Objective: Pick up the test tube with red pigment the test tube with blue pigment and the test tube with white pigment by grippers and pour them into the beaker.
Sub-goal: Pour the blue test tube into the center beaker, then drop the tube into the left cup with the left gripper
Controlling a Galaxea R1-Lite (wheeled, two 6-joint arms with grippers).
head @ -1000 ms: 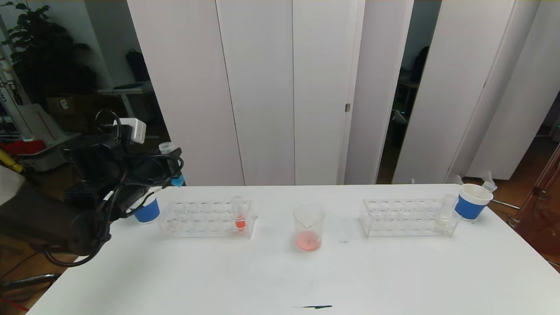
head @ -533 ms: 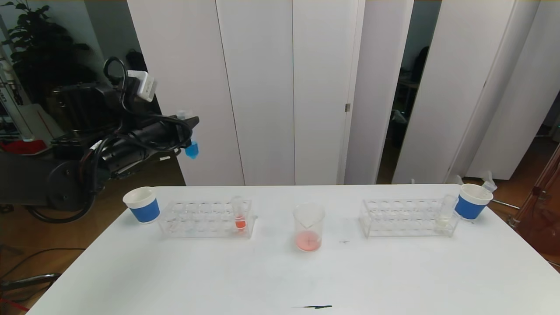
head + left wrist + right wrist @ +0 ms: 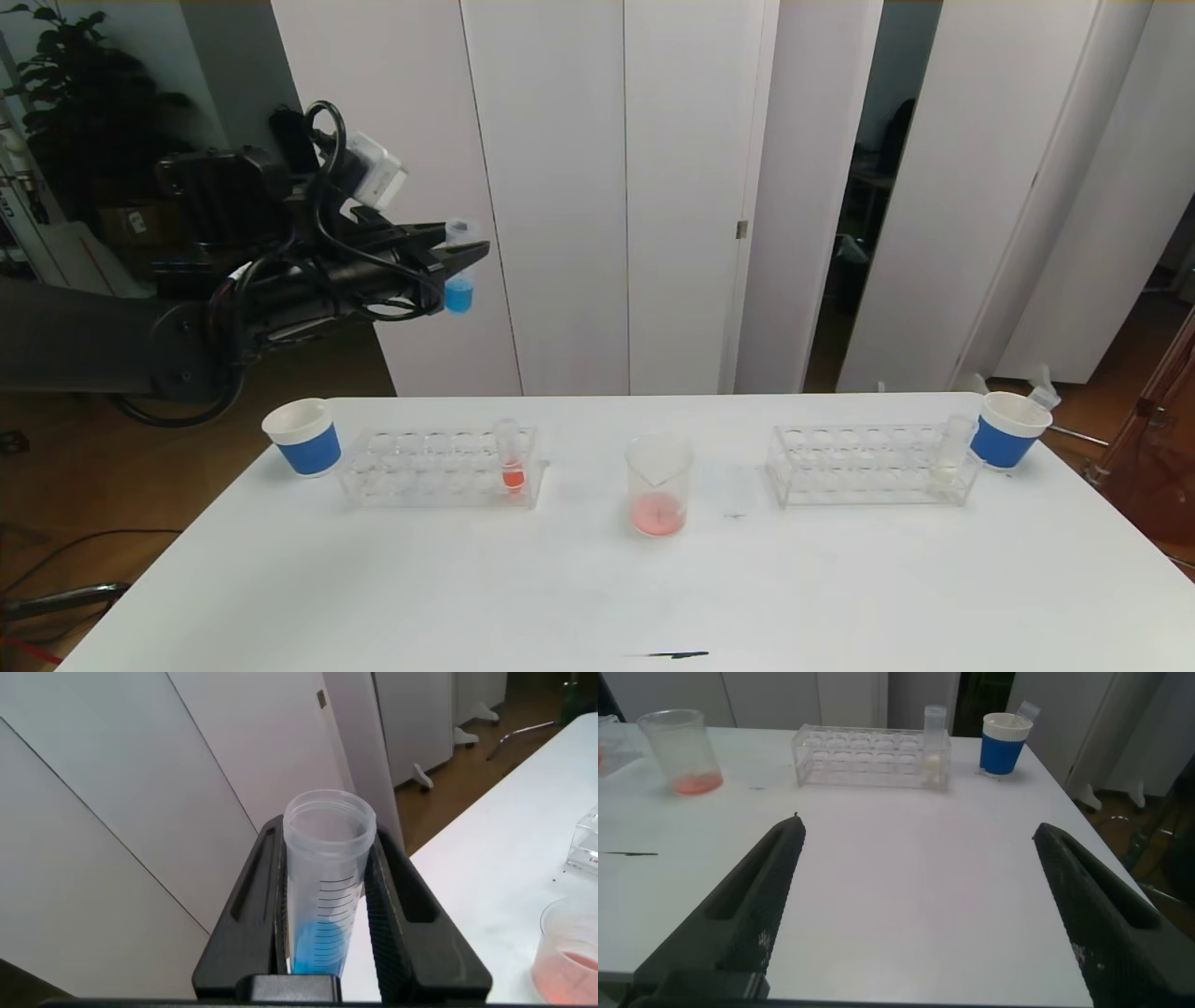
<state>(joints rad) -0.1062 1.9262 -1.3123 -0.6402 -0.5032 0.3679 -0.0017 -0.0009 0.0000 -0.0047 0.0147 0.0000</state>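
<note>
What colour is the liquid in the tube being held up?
Bright blue, in the tube; the left wrist view shows it best.

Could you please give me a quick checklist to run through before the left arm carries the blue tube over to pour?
1. Grip: left gripper jaws shut on the test tube with blue pigment: ok.
2. Tube upright, liquid at its bottom: ok.
3. Tube above the beaker: not ok, well off to its left and high.
4. Beaker upright, mouth unobstructed, pink liquid inside: ok.
5. Right gripper clear of the path, jaws open over the table: ok.
6. Test tube with white pigment waiting in its rack: ok.
</note>
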